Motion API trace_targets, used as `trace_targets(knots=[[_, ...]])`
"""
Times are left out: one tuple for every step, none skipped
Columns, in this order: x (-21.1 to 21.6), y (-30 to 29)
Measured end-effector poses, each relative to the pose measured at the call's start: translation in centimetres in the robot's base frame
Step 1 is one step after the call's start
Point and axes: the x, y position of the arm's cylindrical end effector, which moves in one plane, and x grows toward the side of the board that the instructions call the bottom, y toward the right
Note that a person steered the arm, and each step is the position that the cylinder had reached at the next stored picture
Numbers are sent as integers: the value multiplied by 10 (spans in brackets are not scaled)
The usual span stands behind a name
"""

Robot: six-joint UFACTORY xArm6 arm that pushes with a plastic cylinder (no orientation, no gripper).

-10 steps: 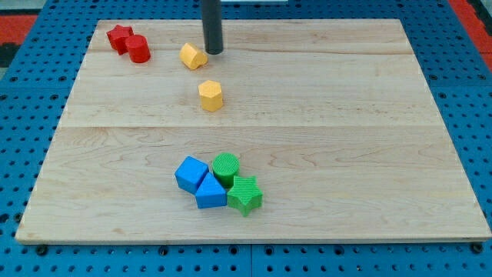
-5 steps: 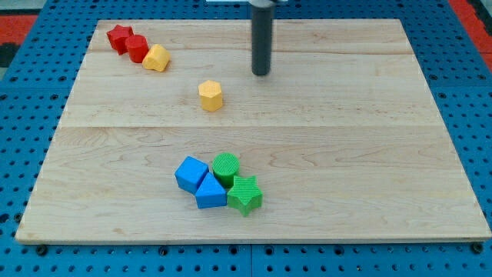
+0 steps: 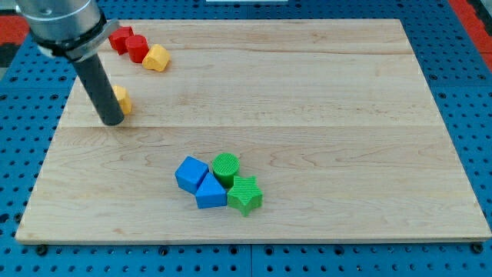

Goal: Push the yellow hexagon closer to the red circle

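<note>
The rod has no hand. My tip (image 3: 112,121) touches a yellow block (image 3: 121,99) near the view's left edge of the wooden surface (image 3: 323,115); the rod hides its left part. The yellow pentagon (image 3: 156,58) sits against the red circle (image 3: 137,48), beside a red star (image 3: 119,38).

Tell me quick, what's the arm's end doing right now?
No gripper: my tip rests on the board, holding nothing, against the view's left side of a partly hidden yellow block.
</note>
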Motion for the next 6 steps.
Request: trace_targets(knots=[[-48,5],[-39,21],[-49,44],[1,25],[-38,-8],[-74,6]])
